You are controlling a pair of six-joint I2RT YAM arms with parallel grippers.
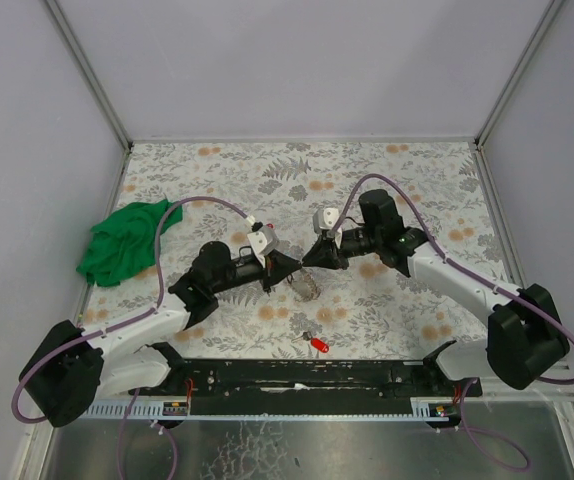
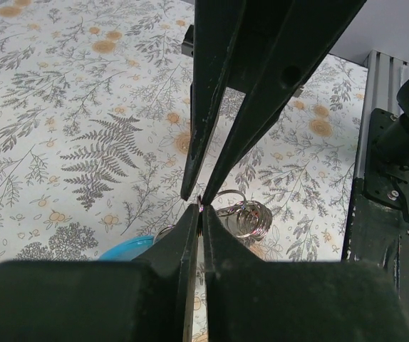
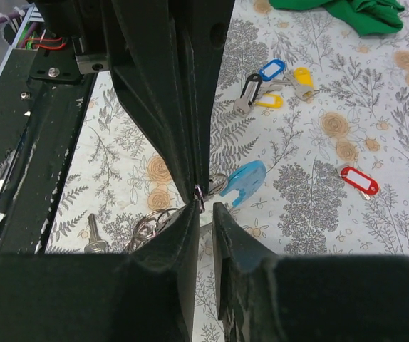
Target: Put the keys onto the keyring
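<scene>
Floral tabletop (image 1: 397, 180) lies open all round, walls (image 1: 267, 60) well off. Both arms meet tip to tip at its middle. Left gripper (image 2: 199, 210) is pinched flat, I judge on a thin wire of the keyring (image 3: 246, 179), whose blue arc sits just beyond the tips. Right gripper (image 3: 206, 210) is narrow, a slit showing, nothing seen in it. Loose keys (image 3: 270, 101) lie farther on toward the cloth (image 1: 122, 240), on the left arm's side; one red tag (image 3: 359, 180) lies apart. I reckon the left arm can reach for them
</scene>
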